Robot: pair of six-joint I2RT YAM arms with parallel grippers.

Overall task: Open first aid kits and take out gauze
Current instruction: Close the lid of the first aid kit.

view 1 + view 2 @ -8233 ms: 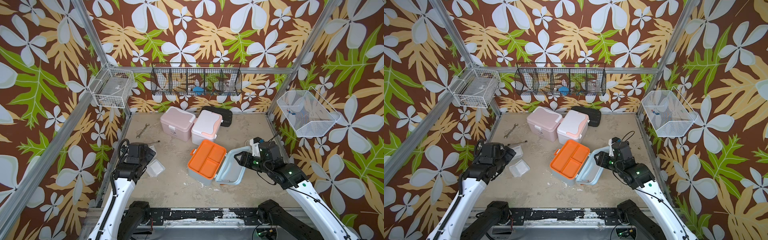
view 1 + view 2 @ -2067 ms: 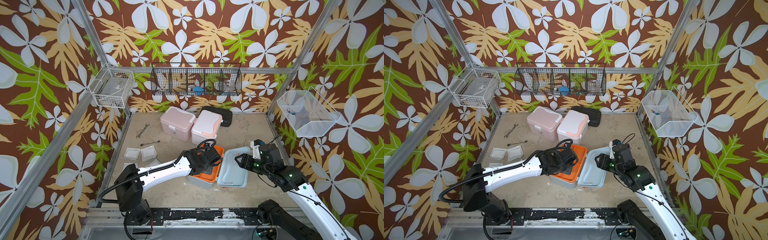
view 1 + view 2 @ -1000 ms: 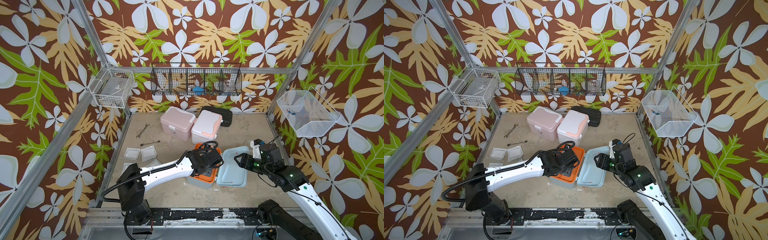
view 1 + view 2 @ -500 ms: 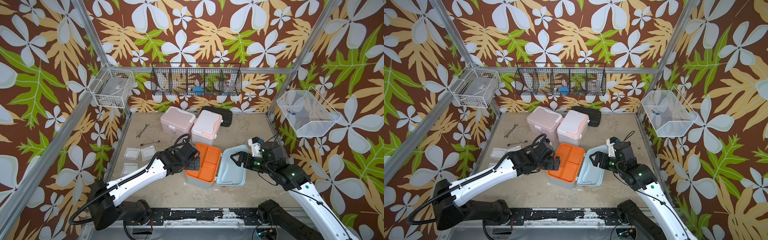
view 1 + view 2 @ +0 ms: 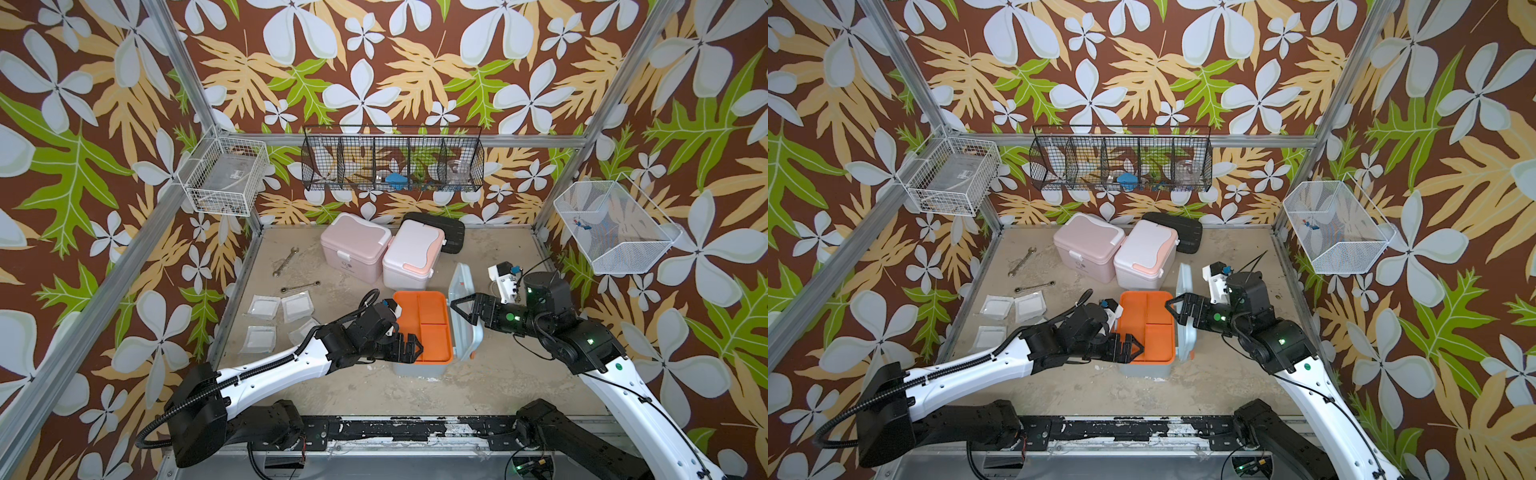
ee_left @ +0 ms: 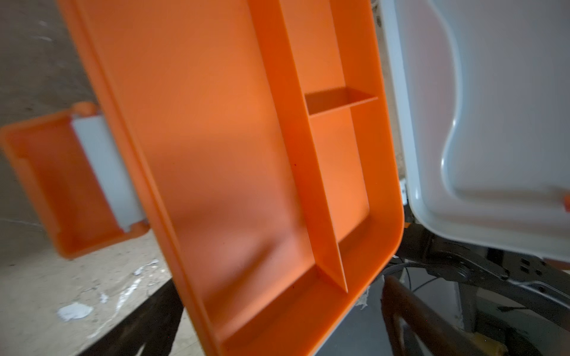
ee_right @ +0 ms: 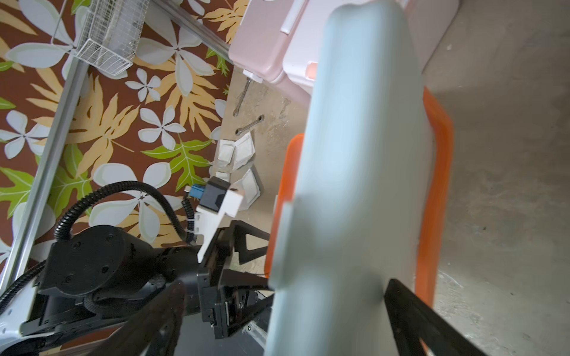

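Blue kit (image 5: 417,368) centre, open, lid (image 5: 464,279) upright | pink kit (image 5: 355,246), white kit (image 5: 409,254) upper centre, shut | left gripper (image 5: 412,350) jaws spread at tray (image 5: 428,321) | right gripper (image 5: 459,314) jaws spread astride lid | 4 gauze (image 5: 263,306) centre-left

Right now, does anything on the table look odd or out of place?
The blue box's lid stands almost upright beside its orange tray, not laid back. Two wrenches lie loose, strange among first aid things. Nothing looks broken.
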